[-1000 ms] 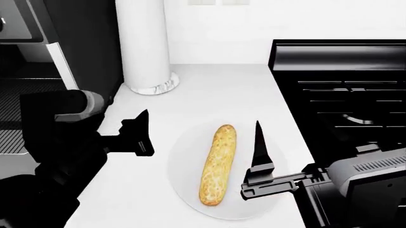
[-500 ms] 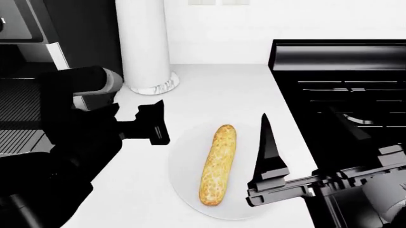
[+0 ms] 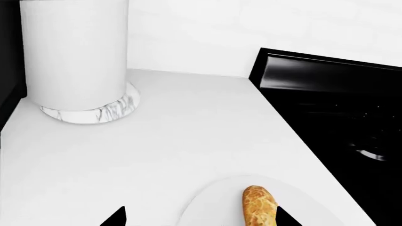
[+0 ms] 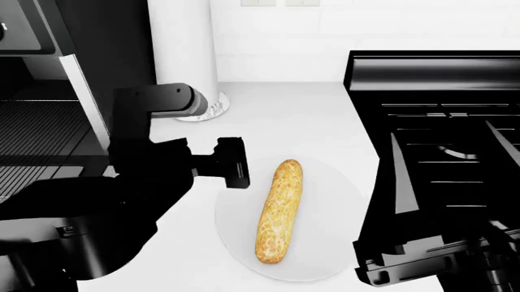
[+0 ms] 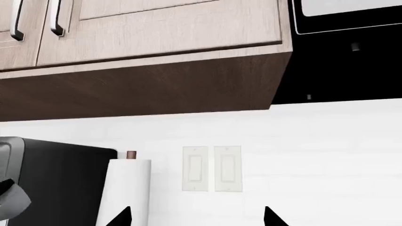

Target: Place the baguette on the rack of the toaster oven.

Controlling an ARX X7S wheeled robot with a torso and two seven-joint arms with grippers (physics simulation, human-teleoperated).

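- The baguette (image 4: pixel 279 211) lies flat on a white plate (image 4: pixel 333 182) on the white desk (image 4: pixel 293 115), its long axis running near to far, tilted slightly to the right at the far end.
- In the left wrist view only the far end of the baguette (image 3: pixel 259 207) shows, resting on the plate (image 3: pixel 213 202).
- The left gripper (image 4: pixel 234 162) hovers just left of the baguette's far end, over the plate's left edge, not touching the loaf. Two dark fingertips (image 3: pixel 116 217) show at the bottom edge of the left wrist view, set well apart with the loaf's end between them nearer one side, so the jaws stand spread with nothing between them.
- The right gripper (image 4: pixel 442 176) is raised over the stove (image 4: pixel 439 115), to the right of the plate. Its two long fingers (image 4: pixel 396 182) stand wide apart and hold nothing; its wrist camera looks up at the wall switches (image 5: pixel 212 168) and wooden cabinets (image 5: pixel 144 56).
- The toaster oven (image 4: pixel 49 91) sits at the far left with its front open; the rack (image 4: pixel 41 131) of thin parallel bars shows in the dark cavity, bare.
- A white paper towel roll (image 4: pixel 185 55) stands upright on a marbled base (image 3: pixel 94 110) between the toaster oven and the stove, beyond the plate.
- The left arm (image 4: pixel 146 158) reaches across in front of the toaster oven's opening.
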